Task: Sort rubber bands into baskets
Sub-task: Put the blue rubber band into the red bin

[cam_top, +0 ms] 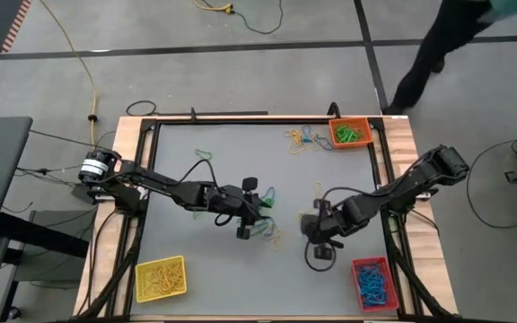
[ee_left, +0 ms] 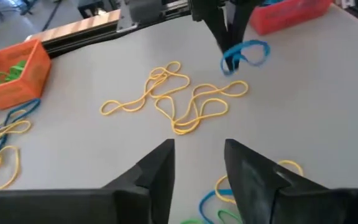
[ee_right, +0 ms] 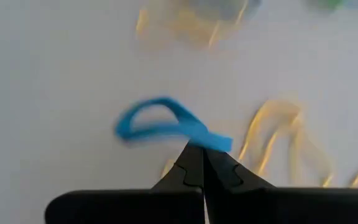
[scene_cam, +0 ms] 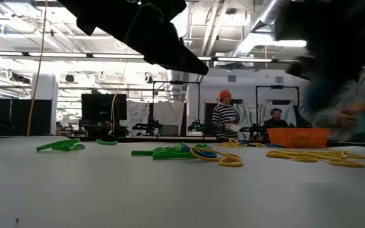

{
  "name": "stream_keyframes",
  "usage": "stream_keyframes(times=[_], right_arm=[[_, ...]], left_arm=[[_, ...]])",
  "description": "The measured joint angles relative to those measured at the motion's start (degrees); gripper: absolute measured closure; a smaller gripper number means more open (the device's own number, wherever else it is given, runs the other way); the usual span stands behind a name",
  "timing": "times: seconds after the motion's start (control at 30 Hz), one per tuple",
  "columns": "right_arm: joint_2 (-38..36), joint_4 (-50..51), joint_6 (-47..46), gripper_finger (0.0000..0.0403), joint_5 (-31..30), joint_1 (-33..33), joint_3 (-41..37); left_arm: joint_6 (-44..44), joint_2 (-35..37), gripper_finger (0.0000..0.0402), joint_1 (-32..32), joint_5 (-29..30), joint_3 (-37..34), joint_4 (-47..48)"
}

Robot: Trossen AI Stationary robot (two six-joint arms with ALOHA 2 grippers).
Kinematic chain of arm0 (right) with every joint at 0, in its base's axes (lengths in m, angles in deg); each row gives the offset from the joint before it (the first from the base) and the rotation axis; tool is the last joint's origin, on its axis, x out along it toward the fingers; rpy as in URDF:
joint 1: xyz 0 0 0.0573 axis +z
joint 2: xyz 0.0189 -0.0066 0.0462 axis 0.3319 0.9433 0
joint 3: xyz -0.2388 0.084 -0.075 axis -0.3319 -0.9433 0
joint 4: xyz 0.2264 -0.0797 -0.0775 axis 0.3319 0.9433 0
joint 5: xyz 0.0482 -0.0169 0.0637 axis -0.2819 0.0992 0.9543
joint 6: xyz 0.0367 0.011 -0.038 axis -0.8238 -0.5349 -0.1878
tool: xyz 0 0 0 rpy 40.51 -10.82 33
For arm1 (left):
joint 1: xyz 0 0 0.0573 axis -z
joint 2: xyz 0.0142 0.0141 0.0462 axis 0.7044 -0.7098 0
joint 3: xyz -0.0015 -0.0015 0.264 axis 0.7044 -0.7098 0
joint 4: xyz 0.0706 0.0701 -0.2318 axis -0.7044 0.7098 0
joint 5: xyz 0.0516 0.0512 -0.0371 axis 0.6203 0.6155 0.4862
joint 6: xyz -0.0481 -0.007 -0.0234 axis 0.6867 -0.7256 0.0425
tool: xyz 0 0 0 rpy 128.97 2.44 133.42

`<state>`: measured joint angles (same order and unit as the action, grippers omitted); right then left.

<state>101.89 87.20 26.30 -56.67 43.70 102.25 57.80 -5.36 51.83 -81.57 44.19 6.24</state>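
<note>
Right gripper (ee_right: pixel 202 163) pinches a blue rubber band (ee_right: pixel 160 124); keep it clenched until directly above the red basket (cam_top: pixel 374 283).

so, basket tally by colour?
yellow basket: 1
orange basket: 1
red basket: 1
Total: 3 baskets

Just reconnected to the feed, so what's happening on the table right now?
The right end effector is shut on a blue rubber band, lifted off the table near the red basket. The left end effector hovers open over loose yellow rubber bands mid-table. Green bands already lie in the orange basket.
</note>
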Motion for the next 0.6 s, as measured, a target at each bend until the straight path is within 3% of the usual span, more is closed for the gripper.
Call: stream_keyframes(times=[0.17,0.33,0.6], right_arm=[[-0.02,9.74,-5.23,0.0385,13.71,5.71,0.0],[-0.18,10.51,-12.51,0.0385,25.72,12.89,0.0],[-5.44,11.42,-30.07,0.0385,28.2,21.51,0.0]], left_arm=[[0.0,0.0,0.0256,0.0,-0.3,0.0,0.0],[-0.59,0.0,0.0255,0.0,-0.3,0.0,0.19],[-2.37,-1.41,0.0255,-0.02,-0.27,-0.07,-0.31]])
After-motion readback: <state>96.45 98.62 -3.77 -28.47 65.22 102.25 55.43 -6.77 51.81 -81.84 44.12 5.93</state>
